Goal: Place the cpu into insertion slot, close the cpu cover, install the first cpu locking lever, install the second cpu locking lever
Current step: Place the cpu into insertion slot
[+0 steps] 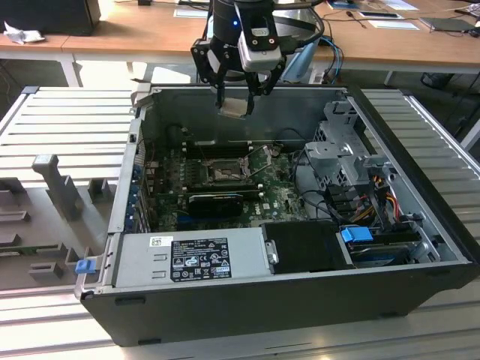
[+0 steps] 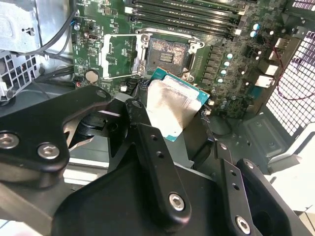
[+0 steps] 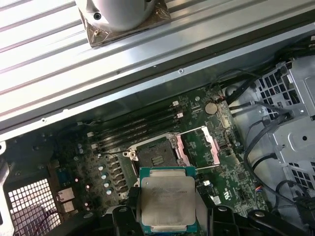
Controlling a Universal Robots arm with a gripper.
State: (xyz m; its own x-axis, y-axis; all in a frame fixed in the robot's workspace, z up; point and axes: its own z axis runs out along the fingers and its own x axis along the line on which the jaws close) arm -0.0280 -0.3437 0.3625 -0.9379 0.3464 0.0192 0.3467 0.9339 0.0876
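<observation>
My gripper (image 1: 238, 99) hangs above the back wall of the open computer case, shut on the cpu (image 1: 234, 106). The chip is a flat square with a silvery top and a teal-green rim. In both wrist views the cpu (image 3: 167, 200) (image 2: 173, 104) sits between the black fingers (image 3: 124, 219), held at a tilt. Well below it, the insertion slot (image 1: 225, 174) (image 3: 156, 156) (image 2: 168, 53) lies bare on the green board, its dull pin field showing. The cpu cover (image 3: 198, 146) (image 2: 118, 56) is flipped open beside the slot, a thin frame with a square window.
The case (image 1: 247, 304) lies on its side on a slatted metal table (image 1: 67, 120). A power supply (image 1: 191, 259) fills its front, with a drive cage (image 1: 345, 157) and cables at the exterior view's right. Memory slots (image 3: 138, 129) run behind the socket. A black heatsink (image 1: 216, 201) lies in front of it.
</observation>
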